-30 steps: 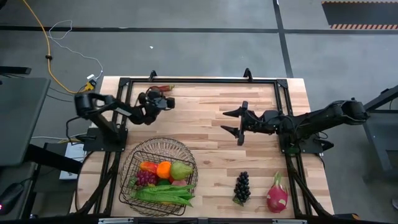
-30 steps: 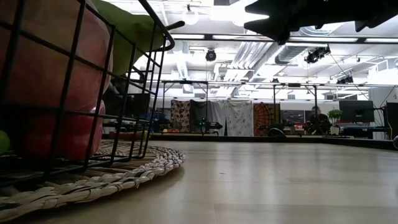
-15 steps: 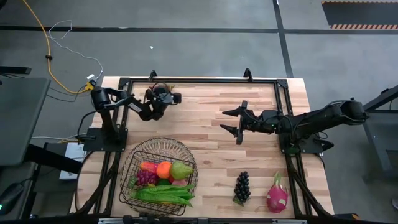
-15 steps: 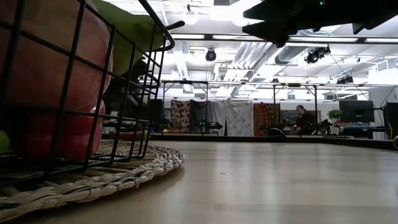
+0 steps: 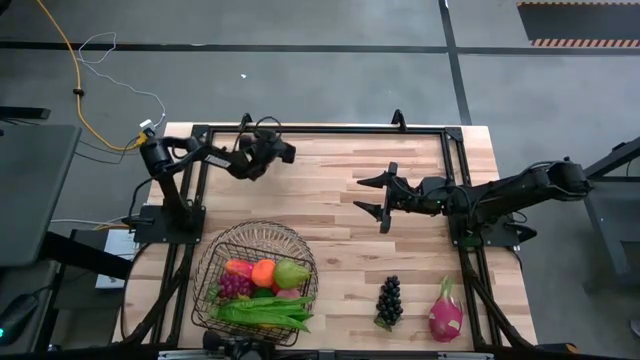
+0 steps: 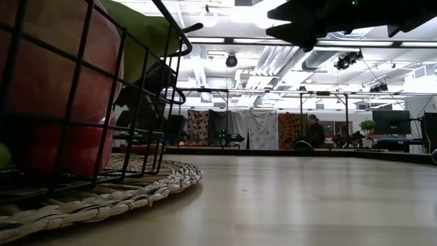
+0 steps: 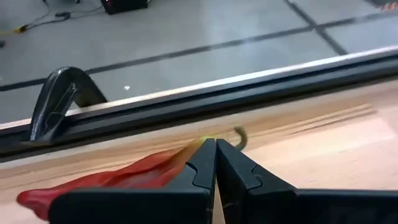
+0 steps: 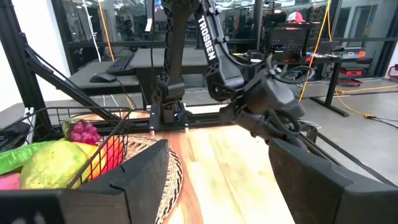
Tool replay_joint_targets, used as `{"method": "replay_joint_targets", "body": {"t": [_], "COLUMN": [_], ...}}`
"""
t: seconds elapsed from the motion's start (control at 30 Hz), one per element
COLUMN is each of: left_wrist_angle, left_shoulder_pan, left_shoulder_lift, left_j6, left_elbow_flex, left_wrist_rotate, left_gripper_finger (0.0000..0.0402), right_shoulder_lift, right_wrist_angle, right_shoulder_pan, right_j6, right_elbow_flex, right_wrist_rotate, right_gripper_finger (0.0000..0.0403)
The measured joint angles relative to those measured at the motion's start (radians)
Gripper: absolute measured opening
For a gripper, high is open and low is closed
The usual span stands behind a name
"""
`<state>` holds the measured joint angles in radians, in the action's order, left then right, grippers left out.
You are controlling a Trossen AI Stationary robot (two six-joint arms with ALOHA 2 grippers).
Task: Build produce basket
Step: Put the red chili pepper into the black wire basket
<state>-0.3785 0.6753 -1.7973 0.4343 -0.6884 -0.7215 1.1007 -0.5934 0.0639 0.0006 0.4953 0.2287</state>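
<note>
One basket (image 5: 255,275) at seven o'clock holds perhaps six produce pieces. Two lie outside: grapes (image 5: 389,298), dragon fruit (image 5: 446,312). Left gripper (image 7: 215,163) clenched over one red pepper (image 7: 118,179); right gripper (image 5: 382,197) spread.

Left tool (image 5: 283,152) closed at the far edge; right tool (image 5: 377,198) spread mid-table.

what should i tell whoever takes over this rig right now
Left gripper: fingers shut, at the table's far-left edge over a red chili pepper; grip not confirmed.
Right gripper: open, empty, hovering mid-table.
Done: the basket at front left holds an orange, a pear, purple grapes, green beans and more.
Left: dark grapes and dragon fruit at front right, plus the pepper.
</note>
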Motion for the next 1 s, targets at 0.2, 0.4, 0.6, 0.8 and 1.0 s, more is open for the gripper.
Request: {"method": "replay_joint_targets", "body": {"t": [0.2,0.4,0.6,0.8,1.0], "left_wrist_angle": [0.14,0.162,0.161,0.146,0.158], "left_shoulder_pan": [0.054,0.097,0.114,0.106,0.103], "left_shoulder_lift": [0.0,0.0,0.0,0.0,0.0], "left_j6": [0.005,0.007,0.007,0.007,-0.024], "left_elbow_flex": [-0.06,-0.074,-0.074,-0.074,-0.074], "left_wrist_rotate": [0.104,0.134,0.102,0.022,0.006], "left_gripper_finger": [0.0,0.0,0.0,0.0,0.0], "right_shoulder_lift": [0.0,0.0,0.0,0.0,0.0], "right_wrist_angle": [0.002,0.003,0.004,0.006,0.006], "right_shoulder_pan": [0.0,0.0,0.0,0.0,-0.001], "right_j6": [0.0,0.0,0.0,-0.005,-0.008], "right_elbow_flex": [0.0,0.0,0.0,0.0,0.0], "right_wrist_rotate": [0.0,0.0,0.0,0.0,0.0], "right_gripper_finger": [0.0268,0.0268,0.0268,0.0268,0.0268]}}
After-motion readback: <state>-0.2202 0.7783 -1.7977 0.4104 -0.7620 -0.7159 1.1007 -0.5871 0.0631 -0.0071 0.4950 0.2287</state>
